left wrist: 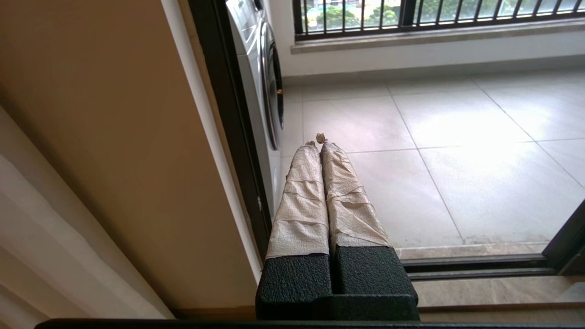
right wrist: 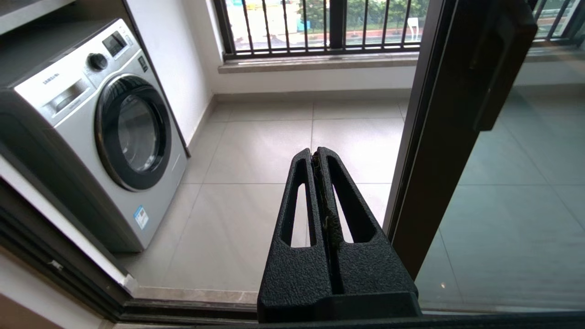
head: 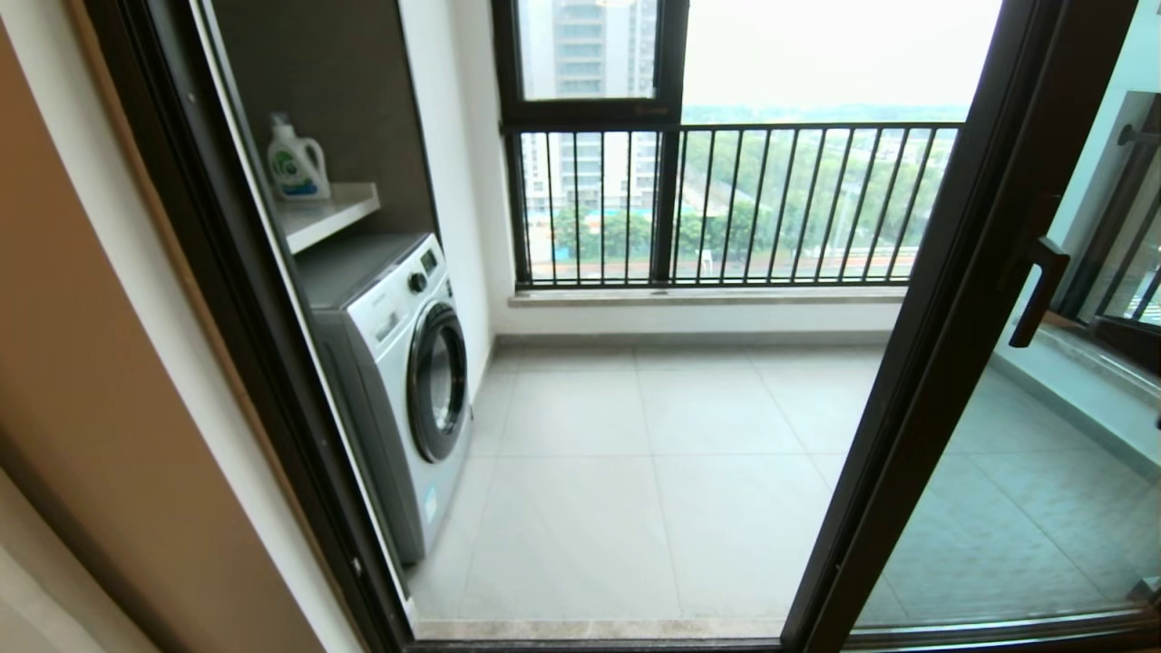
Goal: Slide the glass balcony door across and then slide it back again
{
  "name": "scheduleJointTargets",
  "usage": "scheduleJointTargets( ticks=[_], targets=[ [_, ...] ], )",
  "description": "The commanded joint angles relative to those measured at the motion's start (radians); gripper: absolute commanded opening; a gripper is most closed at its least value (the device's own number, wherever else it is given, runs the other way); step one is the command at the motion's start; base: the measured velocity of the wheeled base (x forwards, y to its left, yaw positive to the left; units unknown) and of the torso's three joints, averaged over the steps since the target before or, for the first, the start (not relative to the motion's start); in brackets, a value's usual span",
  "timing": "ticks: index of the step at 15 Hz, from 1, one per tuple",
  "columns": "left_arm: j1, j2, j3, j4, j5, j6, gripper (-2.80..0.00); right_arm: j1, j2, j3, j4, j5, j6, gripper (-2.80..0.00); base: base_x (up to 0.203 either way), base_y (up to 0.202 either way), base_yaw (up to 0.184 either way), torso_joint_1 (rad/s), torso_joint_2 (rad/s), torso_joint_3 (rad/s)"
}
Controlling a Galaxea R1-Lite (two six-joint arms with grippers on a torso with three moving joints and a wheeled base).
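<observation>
Glass balcony door (head: 943, 363), a tall clear panel in a slim dark metal frame with a black bar handle (head: 1039, 292), stands slid to the right, doorway open; whether this is start or midway I cannot tell. Left gripper (left wrist: 320, 139) and right gripper (right wrist: 316, 153), both pressed together and empty, hover near the threshold; a silver front-loading washing machine (head: 399, 363) stands left, clear of the door's path

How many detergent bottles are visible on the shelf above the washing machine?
1. The white detergent bottle stands on the shelf above the washing machine, left of the doorway. Others could be hidden behind the frame.
</observation>
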Motion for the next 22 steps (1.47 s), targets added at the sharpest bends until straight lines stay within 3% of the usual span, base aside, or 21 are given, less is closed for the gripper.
scheduleJointTargets(
  ticks=[1,5,7,9,11,14,22],
  targets=[
    [0.000,0.002,0.000,0.000,0.000,0.000,-2.80,0.009,-0.330,0.016,0.211,0.003,0.001,-2.80,0.000,0.000,0.000,0.000,0.00,0.000],
    [0.000,0.002,0.000,0.000,0.000,0.000,-2.80,0.008,-0.720,0.016,0.587,0.000,-0.018,-2.80,0.000,0.000,0.000,0.000,0.00,0.000],
    [0.000,0.002,0.000,0.000,0.000,0.000,-2.80,0.005,-0.917,0.047,0.711,-0.016,-0.097,-2.80,0.000,0.000,0.000,0.000,0.00,0.000],
    [0.000,0.002,0.000,0.000,0.000,0.000,-2.80,0.002,-0.984,0.120,0.789,-0.053,-0.118,-2.80,0.000,0.000,0.000,0.000,0.00,0.000],
    [0.000,0.002,0.000,0.000,0.000,0.000,-2.80,0.001,-0.978,0.306,0.730,-0.065,-0.137,-2.80,0.000,0.000,0.000,0.000,0.00,0.000],
    [0.000,0.002,0.000,0.000,0.000,-0.001,-2.80,0.001,-0.973,0.611,0.339,-0.056,-0.153,-2.80,0.000,0.000,0.000,0.000,0.00,0.000],
    [0.000,0.002,0.000,0.000,0.000,-0.007,-2.80,0.000,-0.970,0.623,0.326,-0.049,-0.147,-2.80,0.000,0.000,0.000,0.000,0.00,0.000]
  ],
)
